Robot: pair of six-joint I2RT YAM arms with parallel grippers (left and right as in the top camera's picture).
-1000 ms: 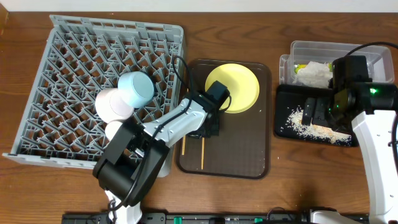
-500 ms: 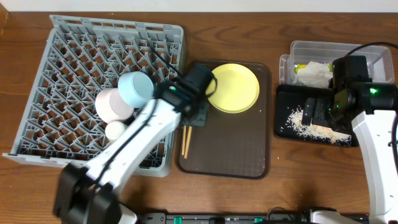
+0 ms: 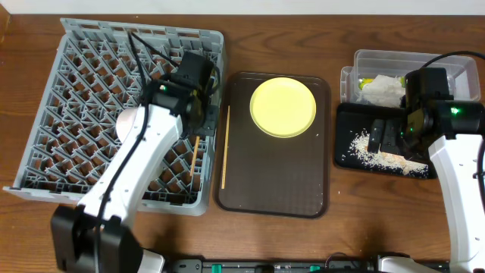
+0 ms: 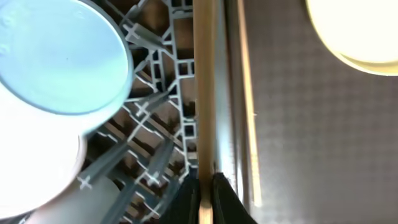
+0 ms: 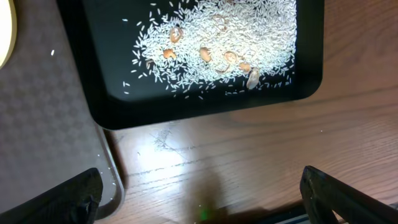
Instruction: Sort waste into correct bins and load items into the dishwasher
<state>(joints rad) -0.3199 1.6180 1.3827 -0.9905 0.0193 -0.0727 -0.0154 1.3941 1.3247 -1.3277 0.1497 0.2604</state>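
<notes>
My left gripper (image 3: 198,121) (image 4: 205,186) is shut on one wooden chopstick (image 4: 204,87) (image 3: 195,155), held over the right side of the grey dish rack (image 3: 83,68) (image 4: 163,118). The other chopstick (image 3: 224,148) (image 4: 246,93) lies along the left edge of the brown tray (image 3: 280,178). Beside the gripper in the rack are a light blue bowl (image 4: 62,56) and a white bowl (image 4: 31,162) (image 3: 127,125). The yellow plate (image 3: 283,106) sits on the tray. My right gripper (image 3: 386,135) (image 5: 202,205) stands open and holds nothing, at the front edge of the black tray (image 5: 205,112) of rice (image 5: 217,43).
The clear tub (image 3: 439,61) at the back right holds a crumpled white napkin (image 3: 383,91) and a green-yellow wrapper (image 3: 366,81). Bare wooden table (image 5: 249,162) lies in front of the black tray. The brown tray's corner (image 5: 43,112) shows in the right wrist view.
The left arm has swung left from the brown tray to the rack, carrying one chopstick with it. The other chopstick stayed on the tray. The right arm has not moved.
</notes>
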